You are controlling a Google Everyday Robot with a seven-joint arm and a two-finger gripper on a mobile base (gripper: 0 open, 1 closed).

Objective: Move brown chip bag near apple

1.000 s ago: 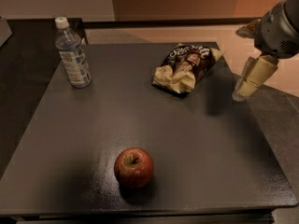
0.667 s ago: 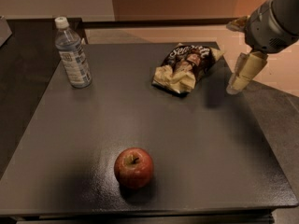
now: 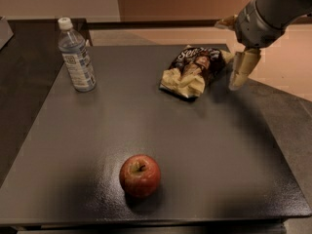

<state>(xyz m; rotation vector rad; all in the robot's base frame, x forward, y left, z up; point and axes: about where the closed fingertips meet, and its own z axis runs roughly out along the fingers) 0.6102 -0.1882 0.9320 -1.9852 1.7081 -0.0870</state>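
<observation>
The brown chip bag (image 3: 193, 70) lies crinkled at the back right of the dark table (image 3: 97, 130), cream end facing front-left. The red apple (image 3: 140, 175) stands near the front middle, stem up, far from the bag. My gripper (image 3: 229, 53) hangs at the back right, just right of the bag's far end and well above the table. It is open and holds nothing. One beige finger (image 3: 242, 68) points down beside the bag; the other (image 3: 225, 22) sticks out behind it.
A clear water bottle (image 3: 76, 56) with a white cap stands upright at the back left. The table's right edge runs close under the arm, with grey floor (image 3: 292, 126) beyond. A dark counter (image 3: 19, 57) adjoins the left side.
The gripper has moved left and a little back, closing in on the right end of the chip bag. The bag, apple and bottle have not moved.
</observation>
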